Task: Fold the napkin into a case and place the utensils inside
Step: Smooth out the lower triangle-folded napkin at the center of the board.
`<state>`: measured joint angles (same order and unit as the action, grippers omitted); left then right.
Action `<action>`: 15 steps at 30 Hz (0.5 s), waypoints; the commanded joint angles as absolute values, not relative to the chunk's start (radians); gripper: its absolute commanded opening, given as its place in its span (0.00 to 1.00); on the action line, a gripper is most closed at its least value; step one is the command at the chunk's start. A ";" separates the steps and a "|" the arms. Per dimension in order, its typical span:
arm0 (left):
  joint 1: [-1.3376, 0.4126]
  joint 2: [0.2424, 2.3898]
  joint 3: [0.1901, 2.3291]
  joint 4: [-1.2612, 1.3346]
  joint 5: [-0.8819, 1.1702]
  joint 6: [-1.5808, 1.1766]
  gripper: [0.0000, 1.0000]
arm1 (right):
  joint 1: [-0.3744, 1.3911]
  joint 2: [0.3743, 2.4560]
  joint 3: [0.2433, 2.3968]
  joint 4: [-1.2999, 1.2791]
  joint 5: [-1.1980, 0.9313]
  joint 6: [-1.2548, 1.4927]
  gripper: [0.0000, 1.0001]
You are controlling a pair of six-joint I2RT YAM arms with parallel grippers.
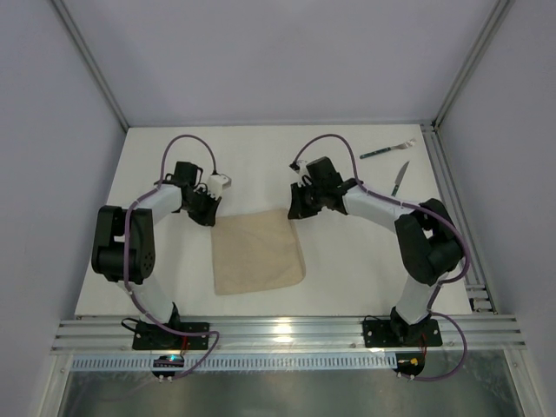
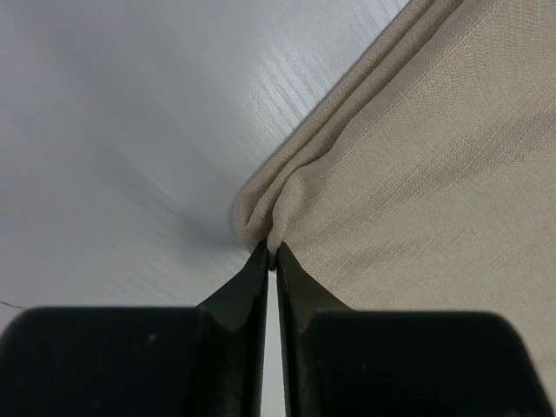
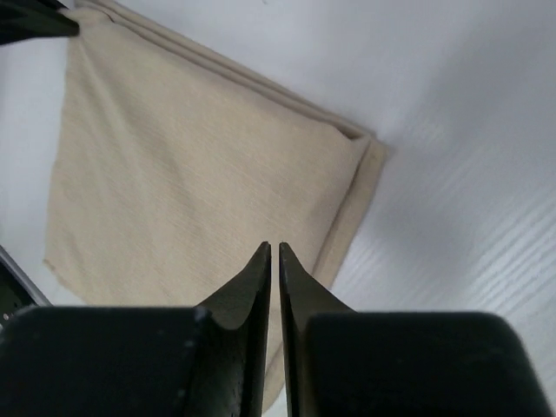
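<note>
folding in hand: napkin (image 1: 258, 254) lies doubled between my arms. my left gripper (image 2: 272, 250) pinches its far left corner; right gripper (image 3: 274, 248) closed, empty, near far right corner. fork (image 1: 388, 149), knife (image 1: 400, 178) off napkin's far right. next fold needs right regripped.

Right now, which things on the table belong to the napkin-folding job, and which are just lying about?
Part of the job:
- napkin, partly folded
- fork, far right corner
- knife, beside the fork

Not part of it:
- no loose extras visible, only rig parts: purple cables and aluminium rails
</note>
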<state>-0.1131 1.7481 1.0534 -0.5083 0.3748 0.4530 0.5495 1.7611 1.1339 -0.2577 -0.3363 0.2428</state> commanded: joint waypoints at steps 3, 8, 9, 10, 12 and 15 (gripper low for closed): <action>-0.115 1.735 1.085 -0.489 0.379 0.453 0.08 | 0.552 1.899 1.261 -0.147 -0.443 0.313 0.07; -0.115 1.740 1.094 -0.489 0.374 0.451 0.11 | 0.545 1.997 1.348 -0.097 -0.439 0.374 0.04; -0.115 1.741 1.095 -0.489 0.373 0.449 0.13 | 0.534 2.015 1.377 -0.104 -0.437 0.388 0.04; -0.115 1.741 1.095 -0.491 0.371 0.449 0.13 | 0.528 2.049 1.388 -0.121 -0.439 0.394 0.04; -0.117 1.741 1.098 -0.488 0.368 0.448 0.15 | 0.520 2.071 1.397 -0.129 -0.436 0.406 0.04; -0.115 1.741 1.103 -0.480 0.362 0.440 0.16 | 0.503 2.088 1.379 -0.121 -0.420 0.428 0.04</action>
